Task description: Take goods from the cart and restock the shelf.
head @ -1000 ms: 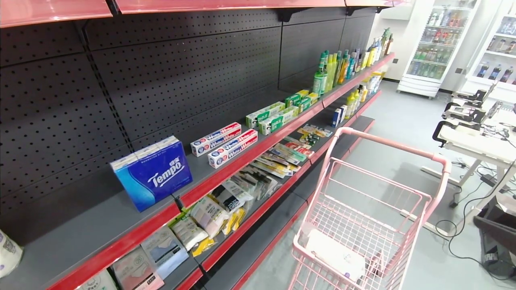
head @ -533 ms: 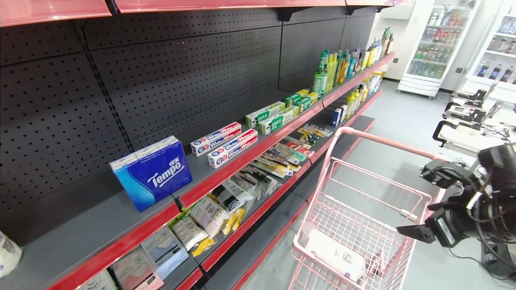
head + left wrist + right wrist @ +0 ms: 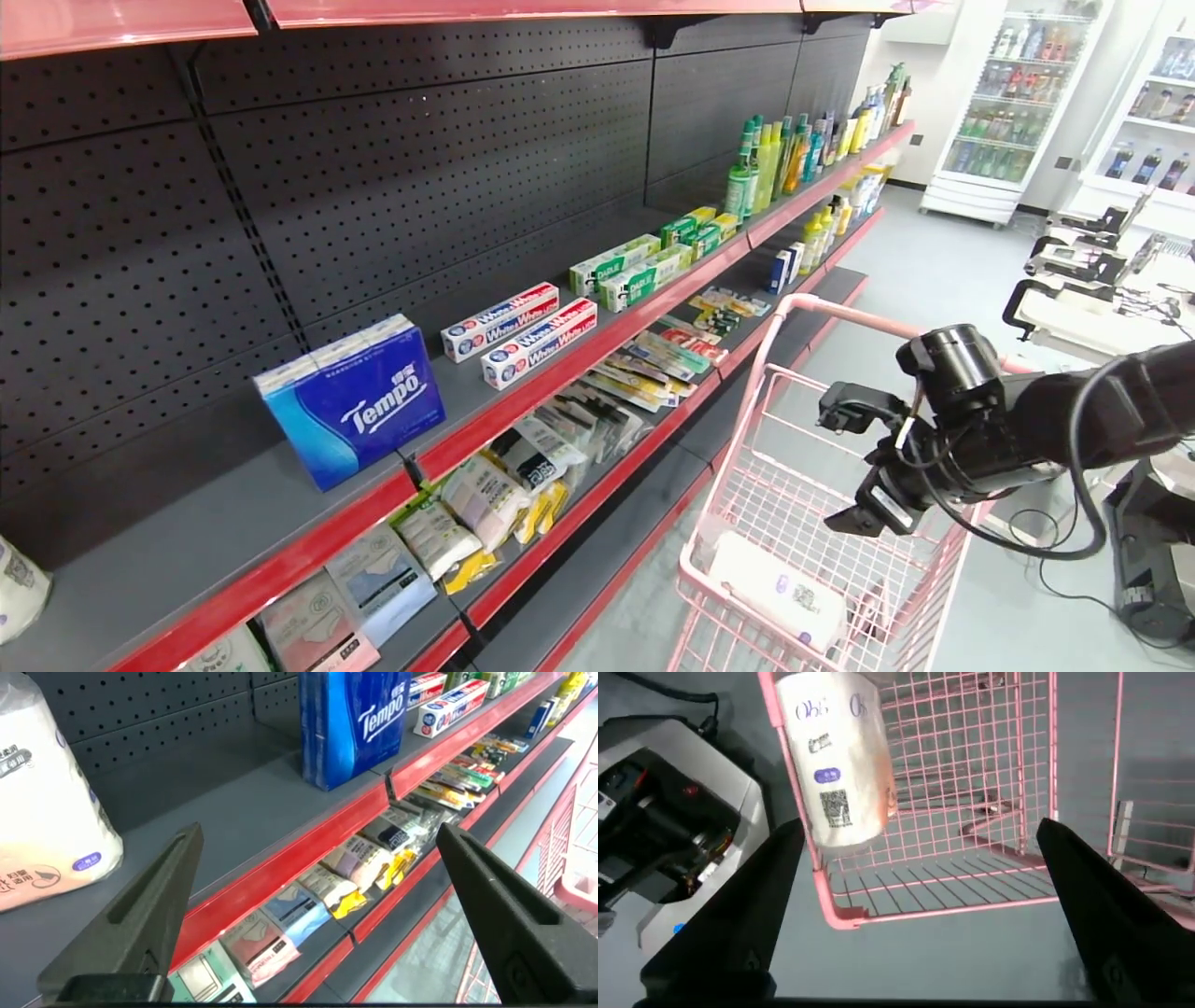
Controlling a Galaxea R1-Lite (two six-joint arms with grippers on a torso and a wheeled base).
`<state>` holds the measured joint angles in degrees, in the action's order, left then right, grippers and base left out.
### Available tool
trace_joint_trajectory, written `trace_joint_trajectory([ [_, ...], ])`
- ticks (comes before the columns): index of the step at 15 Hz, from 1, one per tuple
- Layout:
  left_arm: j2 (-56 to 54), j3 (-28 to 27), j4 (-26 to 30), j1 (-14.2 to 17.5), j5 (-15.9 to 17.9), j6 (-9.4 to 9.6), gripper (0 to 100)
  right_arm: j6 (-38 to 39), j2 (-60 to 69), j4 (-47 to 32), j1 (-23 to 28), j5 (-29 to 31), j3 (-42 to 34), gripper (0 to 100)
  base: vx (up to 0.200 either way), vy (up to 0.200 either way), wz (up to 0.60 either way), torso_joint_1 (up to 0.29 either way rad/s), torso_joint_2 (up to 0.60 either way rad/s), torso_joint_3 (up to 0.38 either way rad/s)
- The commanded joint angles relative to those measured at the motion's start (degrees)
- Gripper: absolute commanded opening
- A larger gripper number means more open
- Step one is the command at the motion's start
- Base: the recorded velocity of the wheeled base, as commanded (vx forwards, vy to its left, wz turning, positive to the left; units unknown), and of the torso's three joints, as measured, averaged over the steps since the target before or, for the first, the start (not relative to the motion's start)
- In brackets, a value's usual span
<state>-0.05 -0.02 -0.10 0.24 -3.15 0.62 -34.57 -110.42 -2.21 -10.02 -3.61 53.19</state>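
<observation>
Right tool (image 3: pixel 840 467), fingers spread wide and holding nothing, hanging over the open top of the pink cart (image 3: pixel 840 317). The white pack (image 3: pixel 780 593) that I mean to fetch lies flat on the cart's wire floor. It is below the tool and off toward the shelf side, at the end of the basket nearest me. Its long axis runs slantwise across the basket floor, so I judge the fingers should straddle its short width when I lower them. Left tool (image 3: pixel 318 831), equally wide and empty, sits by the grey shelf (image 3: pixel 234 803), close to a white roll pack (image 3: pixel 47 793) and well apart from the cart. The right arm is plainly the nearer. Blue tissue pack (image 3: pixel 350 401) and toothpaste boxes (image 3: pixel 518 334) stand farther along the shelf.
</observation>
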Motion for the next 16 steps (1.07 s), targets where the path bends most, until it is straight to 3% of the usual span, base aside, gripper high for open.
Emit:
trace_joint_trajectory([
  [1, 0.05, 0.02, 0.01, 0.02, -0.02, -0.01, 100, 3.02, -4.36, 0.54, -4.13, 1.41, 1.04, 100, 0.0, 0.0, 0.0, -0.095, 0.21, 0.105],
  [10, 0.05, 0.02, 0.01, 0.02, -0.02, -0.01, 100, 3.72, -9.46, 0.62, -9.67, 3.34, 3.85, 100, 0.0, 0.0, 0.0, -0.123, 0.26, 0.144],
  [16, 0.05, 0.02, 0.01, 0.02, -0.02, -0.01, 100, 3.28, -11.31, 2.56, -10.11, 5.1, 5.08, 100, 0.0, 0.0, 0.0, -0.152, 0.33, 0.18],
])
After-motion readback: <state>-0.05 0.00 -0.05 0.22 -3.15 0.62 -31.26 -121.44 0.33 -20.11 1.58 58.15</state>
